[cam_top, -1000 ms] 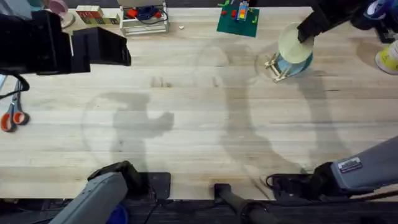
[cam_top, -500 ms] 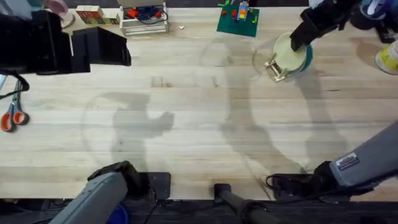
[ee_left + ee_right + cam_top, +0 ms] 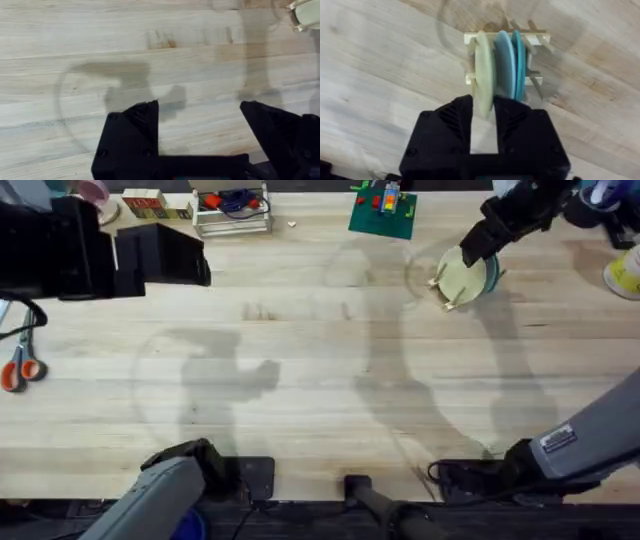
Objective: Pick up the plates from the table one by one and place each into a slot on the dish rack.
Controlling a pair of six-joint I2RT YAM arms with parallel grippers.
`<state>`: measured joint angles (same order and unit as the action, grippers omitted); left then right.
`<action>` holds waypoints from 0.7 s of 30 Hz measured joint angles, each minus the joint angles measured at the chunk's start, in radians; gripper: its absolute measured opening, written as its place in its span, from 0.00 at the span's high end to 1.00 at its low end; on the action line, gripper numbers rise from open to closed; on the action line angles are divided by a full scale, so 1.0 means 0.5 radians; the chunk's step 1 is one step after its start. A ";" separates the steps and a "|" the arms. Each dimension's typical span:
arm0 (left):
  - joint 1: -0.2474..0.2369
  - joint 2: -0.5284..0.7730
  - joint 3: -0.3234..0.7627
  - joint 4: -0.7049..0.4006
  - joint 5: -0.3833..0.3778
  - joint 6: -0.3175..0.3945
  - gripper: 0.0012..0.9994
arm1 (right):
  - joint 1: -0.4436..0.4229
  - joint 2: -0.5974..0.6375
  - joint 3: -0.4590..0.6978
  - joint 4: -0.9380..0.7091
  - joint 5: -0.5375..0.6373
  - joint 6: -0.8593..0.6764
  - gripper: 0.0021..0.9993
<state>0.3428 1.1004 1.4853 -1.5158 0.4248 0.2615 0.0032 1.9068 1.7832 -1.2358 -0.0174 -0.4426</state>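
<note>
Resting beneath everything, the table [image 3: 300, 380] carries no plates that I can see lying flat on it. My right gripper [image 3: 483, 112] sits at the dish rack [image 3: 470, 77], its fingers [image 3: 457, 117] pinched on the rim of the cream plate [image 3: 483, 67], which stands on edge in the slot closest to them. Just beyond it stand the light blue plate [image 3: 503, 62] and the teal plate [image 3: 516, 60], each upright in its own slot. My left gripper [image 3: 197, 125] hangs spread apart over bare wood, holding nothing. I judge this the final placement (seating looks nearly done): next comes letting go gently, then backing straight off without nudging the rack.
</note>
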 joint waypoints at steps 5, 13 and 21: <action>0.000 0.000 0.000 0.000 0.000 0.000 0.00 | 0.000 0.000 0.000 0.001 0.001 0.000 0.72; 0.000 0.000 0.000 0.000 0.000 0.000 0.00 | 0.001 -0.001 0.000 -0.001 0.002 0.023 0.70; 0.000 0.000 0.000 0.000 0.000 0.000 0.00 | 0.020 -0.230 0.000 -0.072 0.003 0.057 0.11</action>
<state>0.3428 1.1004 1.4853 -1.5158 0.4248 0.2615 0.0132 1.7916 1.7832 -1.2720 -0.0159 -0.4141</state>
